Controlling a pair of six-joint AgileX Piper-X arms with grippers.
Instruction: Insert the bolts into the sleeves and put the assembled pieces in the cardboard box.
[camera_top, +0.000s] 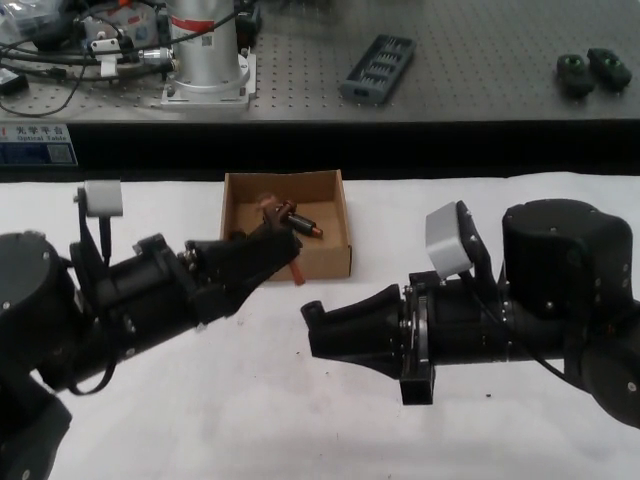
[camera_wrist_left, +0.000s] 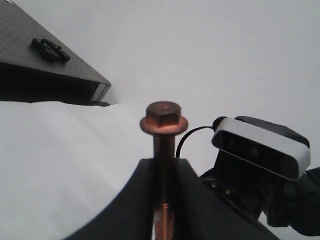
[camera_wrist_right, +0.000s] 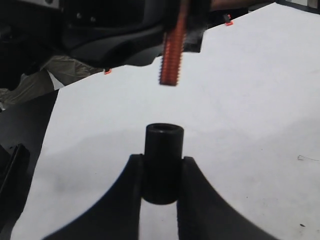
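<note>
The white worktop (camera_top: 180, 420) runs across the near side, with a grey perforated board (camera_top: 480, 60) behind it that carries a metal post (camera_top: 205, 50) and a black rack (camera_top: 377, 66). Two black arms lie low over the worktop and point toward each other, the left arm (camera_top: 110, 290) from one side and the right arm (camera_top: 520, 300) from the other. The right arm bears a white camera (camera_wrist_left: 260, 145) on its wrist.

The open cardboard box (camera_top: 325, 262) sits at the middle of the worktop, on its far half. The left gripper (camera_top: 285, 238) hangs at the box's near wall, partly over it. The right gripper (camera_wrist_right: 161, 165) is nearer than the box and apart from it.

The right gripper pinches a black sleeve (camera_wrist_right: 164, 140) between its two fingers, open end outward beyond the fingertips. The left gripper pinches a copper-coloured bolt (camera_wrist_left: 163, 120) by the shank. The flanged hex head stands out past one side of the fingers and the threaded end past the other.

In the right wrist view the threaded end points at the sleeve's open end and is roughly in line with it. A clear gap lies between them, so the bolt is not yet in the sleeve.
</note>
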